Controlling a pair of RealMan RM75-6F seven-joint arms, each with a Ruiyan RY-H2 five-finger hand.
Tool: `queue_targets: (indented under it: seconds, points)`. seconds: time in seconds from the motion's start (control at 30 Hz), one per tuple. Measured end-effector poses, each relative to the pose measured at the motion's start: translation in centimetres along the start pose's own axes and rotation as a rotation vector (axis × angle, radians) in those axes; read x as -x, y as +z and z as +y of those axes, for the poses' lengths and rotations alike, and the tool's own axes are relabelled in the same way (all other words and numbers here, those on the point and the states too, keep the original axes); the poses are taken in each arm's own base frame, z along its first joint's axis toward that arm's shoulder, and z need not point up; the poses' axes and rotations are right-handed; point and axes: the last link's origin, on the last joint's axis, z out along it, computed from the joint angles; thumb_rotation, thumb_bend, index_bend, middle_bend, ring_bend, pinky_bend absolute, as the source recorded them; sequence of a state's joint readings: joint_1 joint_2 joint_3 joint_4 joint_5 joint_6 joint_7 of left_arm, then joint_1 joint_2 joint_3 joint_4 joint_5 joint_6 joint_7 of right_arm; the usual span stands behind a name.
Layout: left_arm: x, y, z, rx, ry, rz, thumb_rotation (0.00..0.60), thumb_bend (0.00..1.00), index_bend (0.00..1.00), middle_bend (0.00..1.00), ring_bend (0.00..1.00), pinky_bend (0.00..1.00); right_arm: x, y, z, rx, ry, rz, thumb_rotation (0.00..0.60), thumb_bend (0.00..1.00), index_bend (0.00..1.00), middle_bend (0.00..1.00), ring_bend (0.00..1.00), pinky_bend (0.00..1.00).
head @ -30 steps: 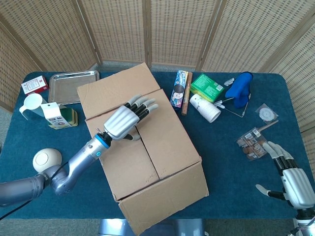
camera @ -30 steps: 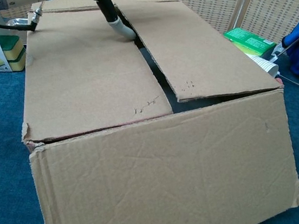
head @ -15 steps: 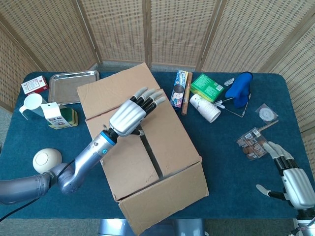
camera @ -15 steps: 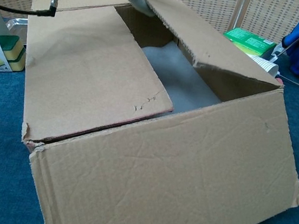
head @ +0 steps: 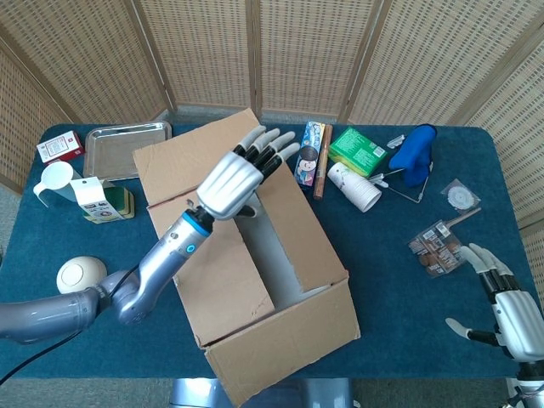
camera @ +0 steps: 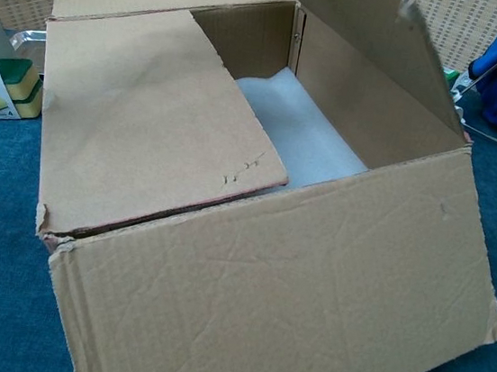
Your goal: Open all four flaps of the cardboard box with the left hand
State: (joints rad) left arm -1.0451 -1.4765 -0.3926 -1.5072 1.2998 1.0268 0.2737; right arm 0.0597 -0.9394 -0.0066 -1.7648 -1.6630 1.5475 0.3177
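The cardboard box (head: 289, 340) sits mid-table, its front flap (camera: 282, 281) hanging outward and its far flap (head: 191, 153) folded back. My left hand (head: 240, 174) is above the box's far end with fingers stretched out, touching the raised right flap (head: 297, 225), which stands steeply up (camera: 364, 55). The left flap (camera: 149, 110) still lies flat over the box. White padding (camera: 300, 138) shows inside. The chest view does not show the left hand. My right hand (head: 510, 310) hovers over the table's near right corner, fingers apart and holding nothing.
Left of the box are a metal tray (head: 127, 149), a red packet (head: 59, 146), a white cup (head: 53, 180), a carton (head: 92, 197) and a white ball (head: 81, 276). To the right lie a snack tube (head: 310, 153), green box (head: 359, 150), paper cups (head: 354, 185), blue object (head: 414, 153) and packets (head: 438, 246).
My left hand rose and moved toward the far right, swinging the right flap from flat to nearly upright. The box's white inside is now exposed. The right hand stayed put.
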Motion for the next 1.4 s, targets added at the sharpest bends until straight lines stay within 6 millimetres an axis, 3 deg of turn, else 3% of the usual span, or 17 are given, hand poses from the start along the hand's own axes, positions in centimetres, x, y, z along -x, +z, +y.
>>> queue_targets:
  seconds: [0.27, 0.77, 1.03, 1.4]
  points:
    - [0.0, 3.5, 1.4, 0.014, 0.015, 0.018, 0.600, 0.12, 0.05, 0.00, 0.00, 0.08, -0.4, 0.4, 0.5, 0.018, 0.008, 0.002, 0.600, 0.00, 0.00, 0.00, 0.00, 0.13]
    - [1.6, 9.5, 2.1, -0.062, 0.007, 0.036, 0.600, 0.12, 0.03, 0.00, 0.00, 0.08, -1.3, 0.2, 1.1, 0.034, 0.028, 0.030, 0.600, 0.00, 0.00, 0.00, 0.00, 0.13]
    - [1.2, 9.3, 2.4, -0.049, -0.004, 0.045, 0.600, 0.11, 0.03, 0.00, 0.00, 0.09, -1.1, 0.3, 1.0, 0.027, 0.026, 0.020, 0.600, 0.00, 0.00, 0.00, 0.00, 0.13]
    - [0.7, 7.1, 1.3, -0.012, 0.030, 0.025, 0.600, 0.12, 0.03, 0.00, 0.00, 0.12, -1.0, 0.2, 0.8, 0.023, 0.028, 0.017, 0.600, 0.00, 0.00, 0.00, 0.00, 0.13]
